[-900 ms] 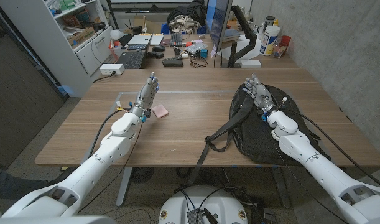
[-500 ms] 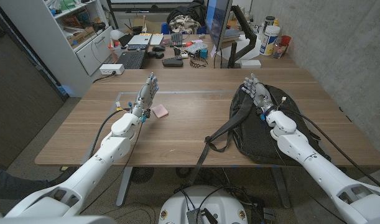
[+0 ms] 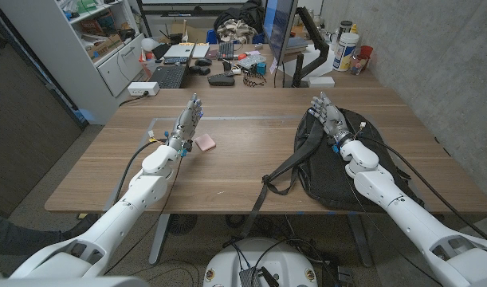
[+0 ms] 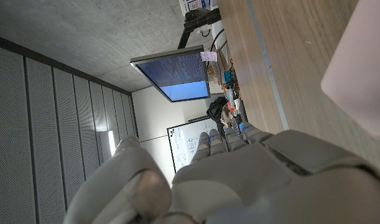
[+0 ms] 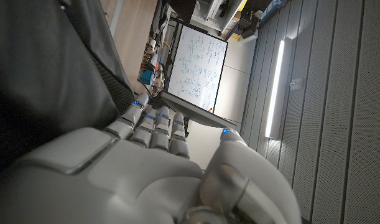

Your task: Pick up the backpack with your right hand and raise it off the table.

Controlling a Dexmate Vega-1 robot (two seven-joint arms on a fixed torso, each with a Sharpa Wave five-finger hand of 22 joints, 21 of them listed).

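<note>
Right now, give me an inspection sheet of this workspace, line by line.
Surface: wooden table, with a line of tape across its far part.
Job's things: black backpack lying on the table at the robot's right, straps trailing toward the near edge.
Clutter: small pink block beside the left hand.
Hands: left hand holds nothing, fingers extended; right hand over the backpack's top, fingers spread, gripping nothing.
Cables: black cables run along both forearms.
Surroundings: a second desk behind with a monitor, keyboard and small items; white shelving at far left; concrete wall at right.
</note>
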